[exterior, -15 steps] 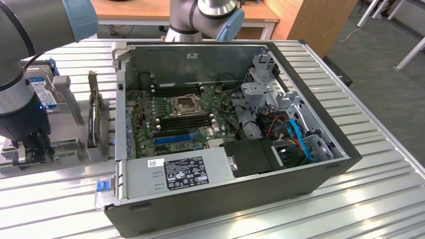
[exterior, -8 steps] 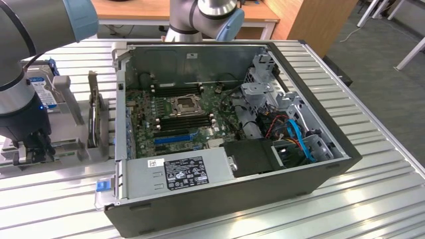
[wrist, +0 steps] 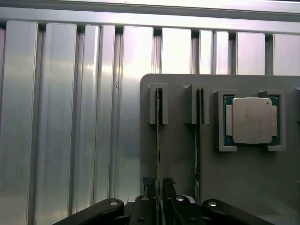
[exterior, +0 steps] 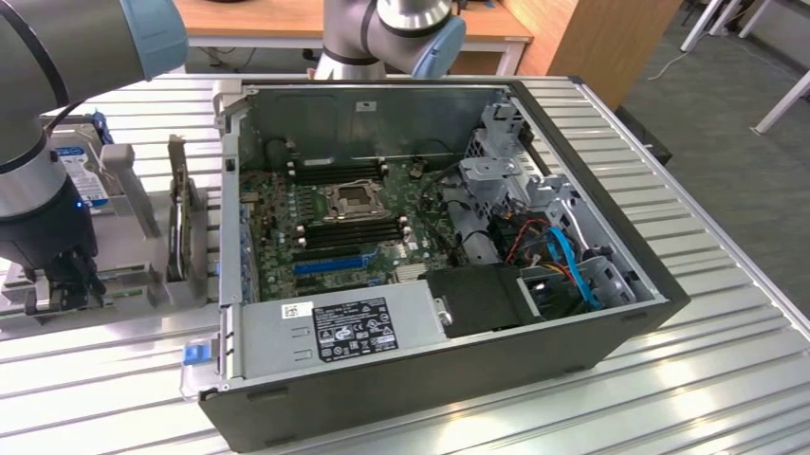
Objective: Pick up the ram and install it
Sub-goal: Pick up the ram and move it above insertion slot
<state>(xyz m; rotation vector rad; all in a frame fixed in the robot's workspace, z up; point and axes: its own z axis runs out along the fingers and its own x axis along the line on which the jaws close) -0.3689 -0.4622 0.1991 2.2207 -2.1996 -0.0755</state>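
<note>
Grey holder plate (wrist: 243, 178) on the ribbed metal worktop (wrist: 56, 117) keeps the ram (wrist: 158, 136) standing on edge in its slot, leaving its long edge reachable. The claw (wrist: 159, 185) sits astride it; whether it has clenched, I cannot tell.

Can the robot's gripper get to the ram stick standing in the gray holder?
Probably yes. The gripper is right at the ram, which stands on edge in the gray holder. Nothing sits between them, and the second stick stands apart.
</note>
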